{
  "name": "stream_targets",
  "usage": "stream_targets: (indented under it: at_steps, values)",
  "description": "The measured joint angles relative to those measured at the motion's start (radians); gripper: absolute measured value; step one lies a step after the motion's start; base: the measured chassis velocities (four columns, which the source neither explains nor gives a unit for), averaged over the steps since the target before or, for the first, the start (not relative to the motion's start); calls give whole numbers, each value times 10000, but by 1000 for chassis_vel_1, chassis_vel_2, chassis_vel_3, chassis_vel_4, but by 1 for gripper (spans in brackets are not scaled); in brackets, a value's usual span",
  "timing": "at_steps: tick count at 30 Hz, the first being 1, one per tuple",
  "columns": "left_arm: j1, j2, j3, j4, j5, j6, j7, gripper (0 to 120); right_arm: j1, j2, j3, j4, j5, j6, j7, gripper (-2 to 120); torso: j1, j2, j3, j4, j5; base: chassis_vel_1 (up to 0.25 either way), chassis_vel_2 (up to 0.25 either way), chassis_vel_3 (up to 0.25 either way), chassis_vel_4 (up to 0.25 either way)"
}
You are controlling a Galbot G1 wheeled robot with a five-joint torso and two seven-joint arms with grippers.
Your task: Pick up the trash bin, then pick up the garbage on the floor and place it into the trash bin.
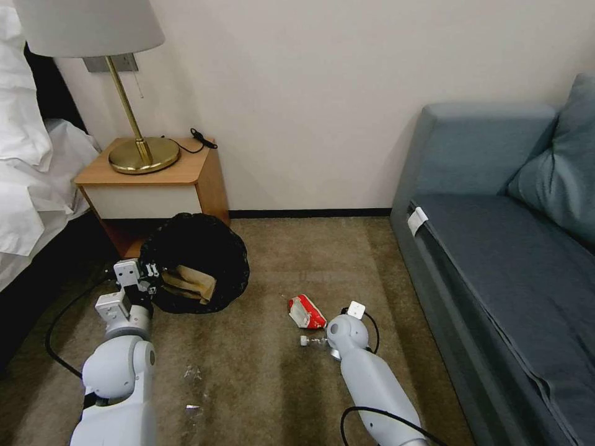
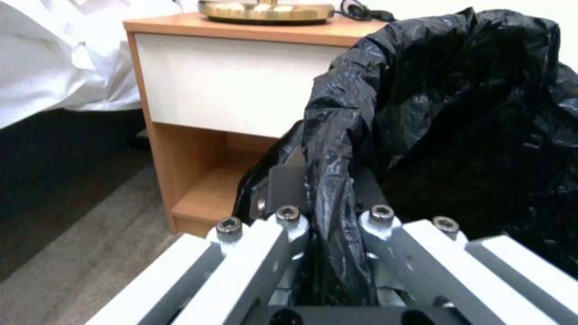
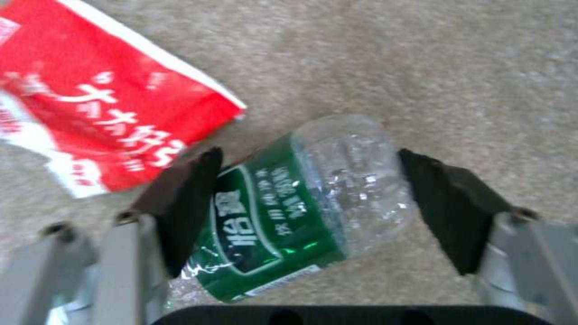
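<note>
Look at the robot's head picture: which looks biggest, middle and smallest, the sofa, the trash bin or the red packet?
1. The sofa, by far the biggest.
2. The trash bin, held at its rim by the left gripper.
3. The red packet, smallest, on the carpet beside the right gripper.

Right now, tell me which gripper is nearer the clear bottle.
Right. The right gripper is down at the carpet with its open fingers on either side of the clear bottle. The left gripper is off by the nightstand, shut on the trash bin rim.
</note>
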Motion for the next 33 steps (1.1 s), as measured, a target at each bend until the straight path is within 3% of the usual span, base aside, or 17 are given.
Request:
stream_targets:
  at_steps: [7,9,10,12,15,19,22,28,29,30,31,32,33]
  values:
    - [37,-10,6,-82,7,12,-11,4,-58,-1,38,-10,-134,113,-273,56,0,0,0,1,-1,0,0,0,0]
    - [49,-13,1,-122,8,14,-18,4,-106,-2,74,-41,-275,215,-401,42,0,0,0,0,0,0,0,0,0]
    - [49,-13,1,-122,8,14,-18,4,-106,-2,74,-41,-275,215,-401,42,0,0,0,0,0,0,0,0,0]
    - [46,-13,-4,-157,9,27,-23,4,-148,-2,67,-90,-547,303,-561,30,0,0,0,0,0,0,0,0,0]
    - [40,-9,-6,-162,8,29,-23,4,-150,-2,65,-108,-651,328,-605,26,0,0,0,0,-1,0,0,0,0]
    - [16,16,-35,-126,-1,29,-27,4,-132,-2,77,-131,-1047,480,-773,6,0,0,0,1,0,0,0,0,0]
    - [-6,20,-12,-91,-7,29,-27,4,-71,-2,83,-172,-1378,616,-895,0,0,0,1,1,0,0,0,0,0]
    - [-38,61,-6,-62,-34,29,-27,4,-12,-3,90,-138,-2424,1061,-1402,0,0,0,0,0,-1,0,0,0,0]
    - [-44,65,-8,-55,-41,29,-27,4,-8,-2,55,-86,-2687,1145,-1529,0,0,0,0,0,0,0,0,0,0]
    - [-41,82,-16,-33,-64,24,-27,4,-63,-3,-132,-129,-4836,2244,-2542,2,0,0,0,0,-1,0,0,0,0]
    - [-41,82,-16,-33,-64,24,-27,4,-63,-3,-132,-129,-4836,2244,-2542,2,0,0,0,0,-1,0,0,0,0]
    - [-35,97,-17,-21,-75,19,-24,4,-132,-4,-370,-218,-6488,3477,-3794,10,0,0,0,-1,-1,0,0,0,0]
    - [-31,116,-22,-17,-82,18,-20,4,-151,-72,-491,-269,-7402,4272,-4847,16,0,0,0,4,4,0,0,0,0]
